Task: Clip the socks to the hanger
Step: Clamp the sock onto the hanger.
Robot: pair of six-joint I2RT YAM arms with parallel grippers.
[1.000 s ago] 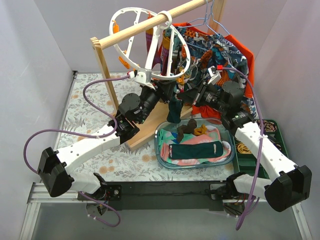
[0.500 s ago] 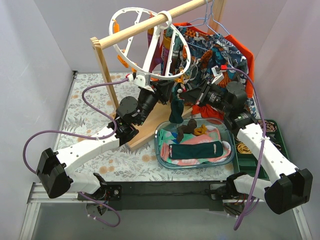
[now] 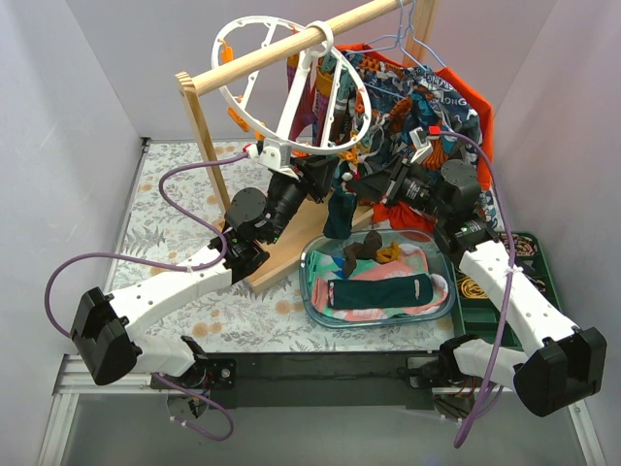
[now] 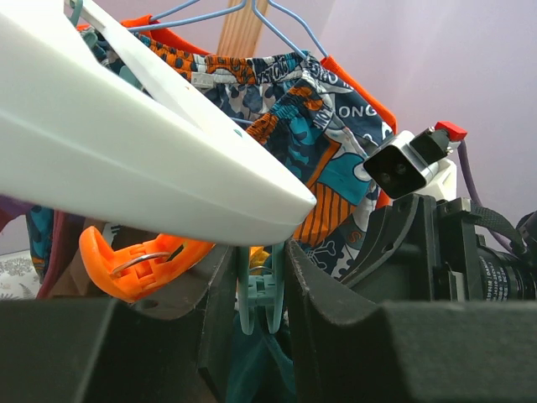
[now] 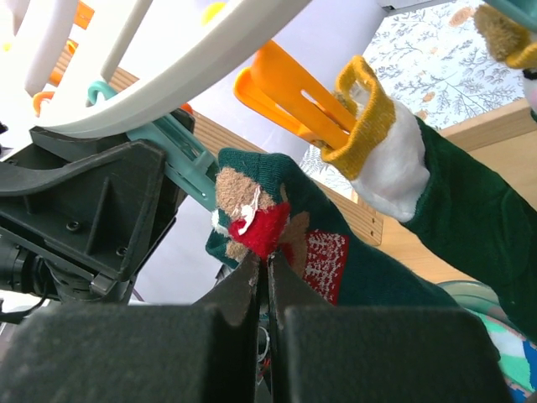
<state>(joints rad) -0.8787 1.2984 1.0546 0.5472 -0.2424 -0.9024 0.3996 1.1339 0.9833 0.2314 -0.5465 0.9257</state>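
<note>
The white ring hanger [image 3: 291, 92] hangs from the wooden rail and fills the top of the left wrist view [image 4: 126, 159]. My left gripper [image 3: 325, 183] is under its rim, shut on a teal clip peg [image 4: 260, 290] that dangles from the ring. My right gripper [image 3: 357, 184] is shut on the edge of a dark green sock [image 5: 369, 269] with a red and brown pattern. The sock hangs down [image 3: 339, 216] right beside the teal peg [image 5: 172, 143]. A second green sock with a yellow cuff [image 5: 373, 126] sits at an orange peg [image 5: 289, 96].
A clear tray [image 3: 312, 291] below the grippers holds several more socks, one dark teal [image 3: 378, 291]. The patterned shirt [image 3: 427, 97] hangs on a wire hanger behind. The wooden rail [image 3: 281, 49] and its post [image 3: 209, 146] stand left. A green bin [image 3: 532, 262] is at the right.
My right gripper has barely moved and still holds the green sock beside my left gripper under the ring. The left arm has barely moved.
</note>
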